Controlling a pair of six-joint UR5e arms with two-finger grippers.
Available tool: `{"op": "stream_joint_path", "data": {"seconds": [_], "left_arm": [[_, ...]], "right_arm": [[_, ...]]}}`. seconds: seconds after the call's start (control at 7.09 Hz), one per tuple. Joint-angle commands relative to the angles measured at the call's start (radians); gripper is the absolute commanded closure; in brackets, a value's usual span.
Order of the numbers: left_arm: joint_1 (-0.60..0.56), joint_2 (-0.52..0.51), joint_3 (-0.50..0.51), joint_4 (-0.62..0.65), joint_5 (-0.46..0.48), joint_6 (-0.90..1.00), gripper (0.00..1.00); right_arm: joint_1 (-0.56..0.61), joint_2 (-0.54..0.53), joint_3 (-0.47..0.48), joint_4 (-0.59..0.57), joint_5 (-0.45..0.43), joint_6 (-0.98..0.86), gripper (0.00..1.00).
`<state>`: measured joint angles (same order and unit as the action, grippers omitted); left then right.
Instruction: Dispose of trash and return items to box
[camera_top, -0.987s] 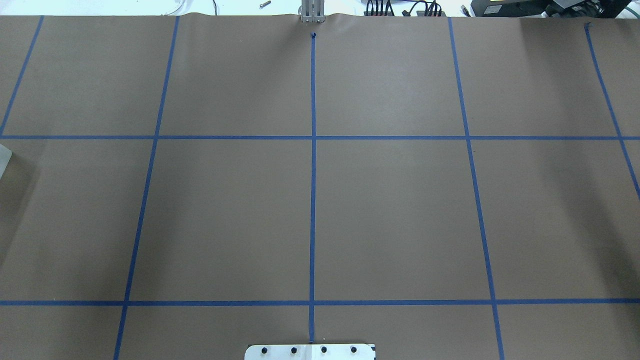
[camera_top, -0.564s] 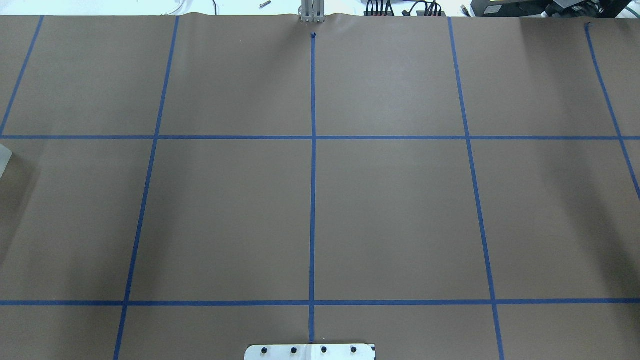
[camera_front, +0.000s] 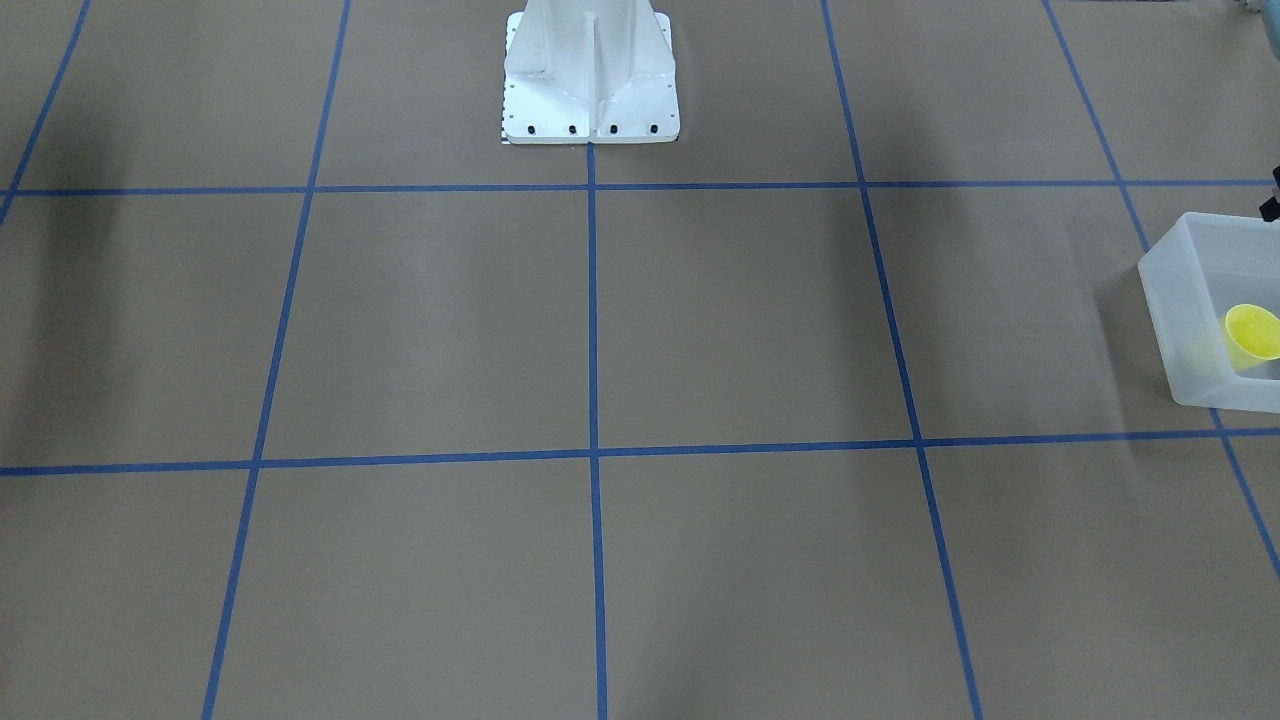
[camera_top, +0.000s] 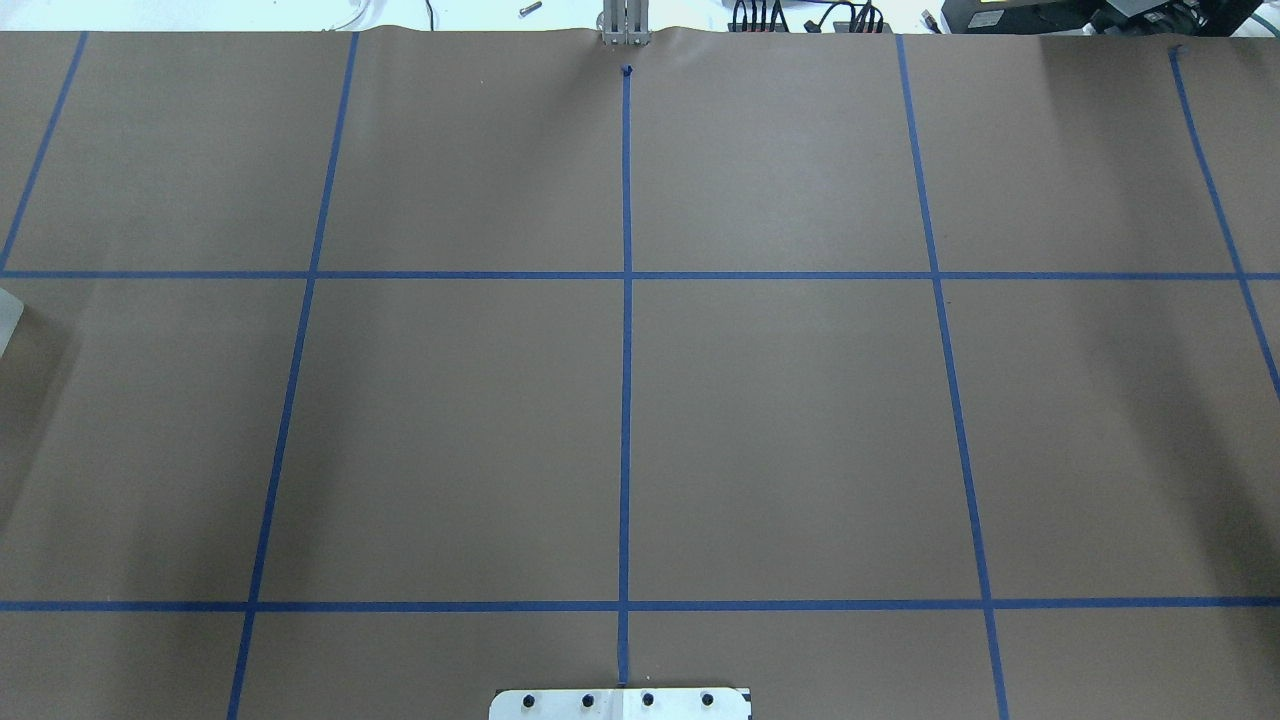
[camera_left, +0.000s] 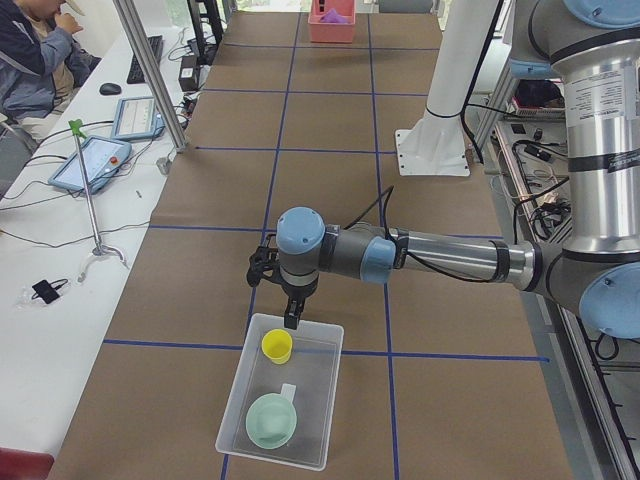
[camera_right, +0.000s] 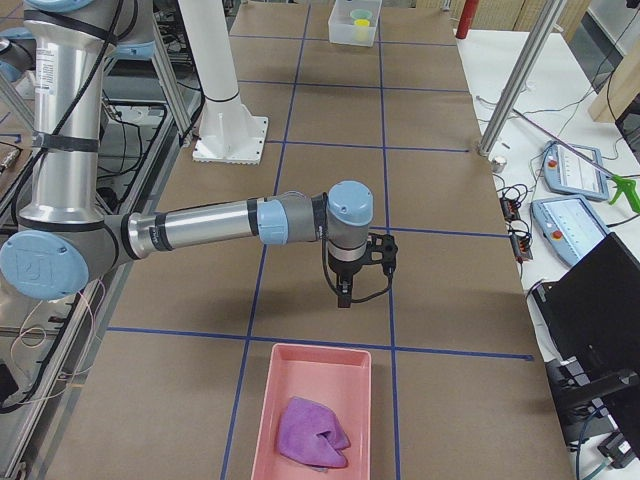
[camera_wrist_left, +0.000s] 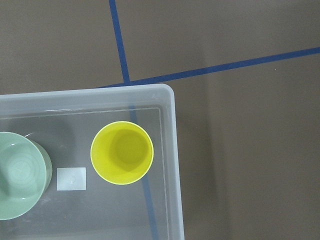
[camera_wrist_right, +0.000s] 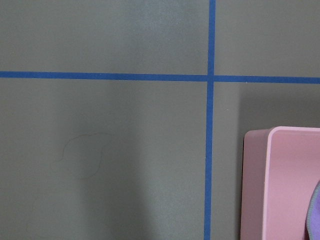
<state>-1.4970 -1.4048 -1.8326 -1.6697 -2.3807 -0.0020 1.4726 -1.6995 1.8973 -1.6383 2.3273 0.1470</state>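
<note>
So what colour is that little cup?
The cup is bright yellow, clearest in the left wrist view.

table: brown paper (camera_top: 450, 430), blue tape grid (camera_top: 626, 400) | side bench (camera_left: 40, 290): white, tablets (camera_left: 90, 165) | operator (camera_left: 35, 60) seated

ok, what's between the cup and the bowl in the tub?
Only a small white label on the tub floor lies between the cup and the bowl. The left wrist view shows it best.

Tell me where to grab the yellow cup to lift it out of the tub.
Pinch the cup by its rim from straight above, one finger inside, one outside. It stands upright, mouth open, and the tub likely blocks a sideways approach.
</note>
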Motion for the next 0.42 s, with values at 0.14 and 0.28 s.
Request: {"op": "stream_joint_path", "data": {"seconds": [0.14, 0.28], "left_arm": [[0.001, -0.008, 0.007, -0.008, 0.0, 0.001, 0.02], [0.001, -0.017, 0.009, -0.01, 0.0, 0.001, 0.02]], "right_arm": [[0.0, -0.006, 0.011, 0.0, -0.002, 0.0, 0.0], [0.0, 0.004, 0.003, -0.002, -0.002, 0.0, 0.0]]}}
